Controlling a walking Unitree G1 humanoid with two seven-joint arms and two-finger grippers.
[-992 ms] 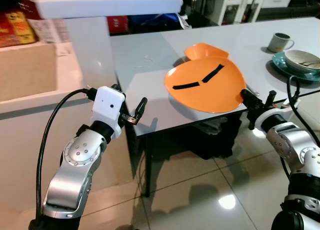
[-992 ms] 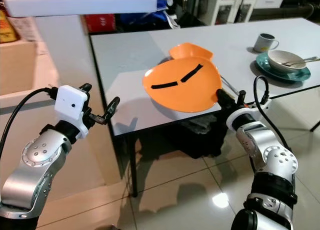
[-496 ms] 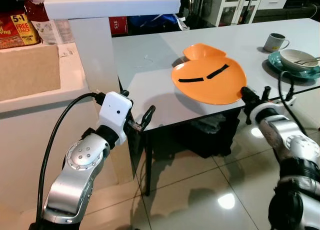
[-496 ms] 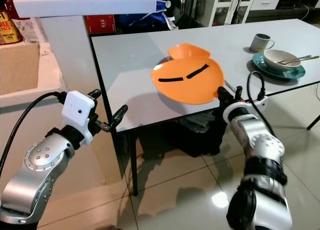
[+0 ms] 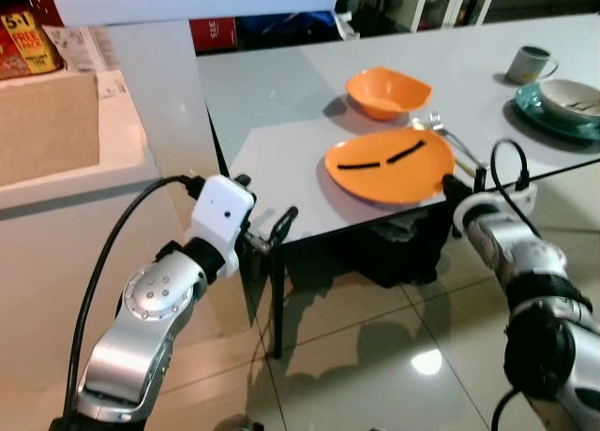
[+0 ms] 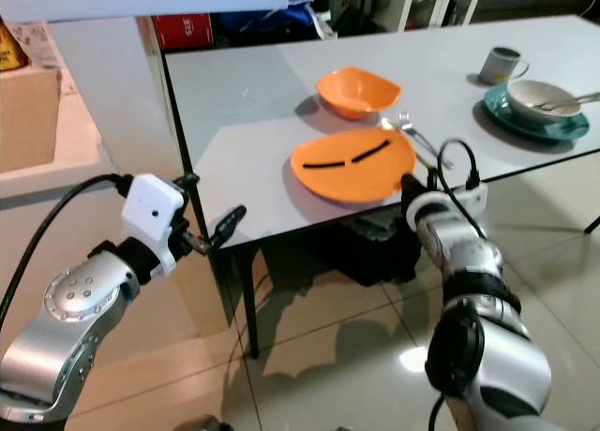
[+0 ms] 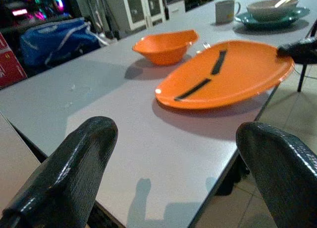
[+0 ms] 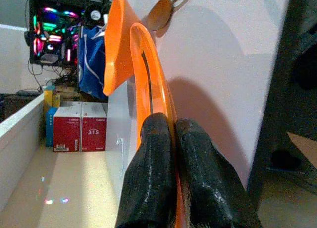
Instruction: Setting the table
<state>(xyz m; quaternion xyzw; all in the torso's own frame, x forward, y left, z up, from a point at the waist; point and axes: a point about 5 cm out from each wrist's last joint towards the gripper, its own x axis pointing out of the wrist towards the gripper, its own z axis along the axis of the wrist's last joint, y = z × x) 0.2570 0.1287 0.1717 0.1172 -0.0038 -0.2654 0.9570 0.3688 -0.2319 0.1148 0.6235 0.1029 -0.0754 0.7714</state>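
At the near edge of the grey bench (image 5: 281,131), an orange plate (image 5: 389,169) is held by its rim in the right gripper (image 5: 448,181), whose fingers (image 8: 153,153) are pinched together on the edge. The plate is tilted a little above the bench, just in front of an orange bowl (image 5: 387,91), with a fork (image 5: 448,136) beside it. The placing of the plate is judged to be the step in hand; what is called for next is that the plate be set down, the rim let go and the arm drawn back toward the robot without the plate being dragged off the edge. The left gripper (image 5: 267,239) is held wide apart and empty, short of the bench corner. Farther along the bench, a teal plate (image 6: 539,112) carrying a white bowl (image 6: 539,96) and a mug (image 6: 498,64) are set. A glossy tiled floor (image 5: 375,356) is seen below, a white counter (image 5: 75,159) to the left, and cabinets in the dim room behind.
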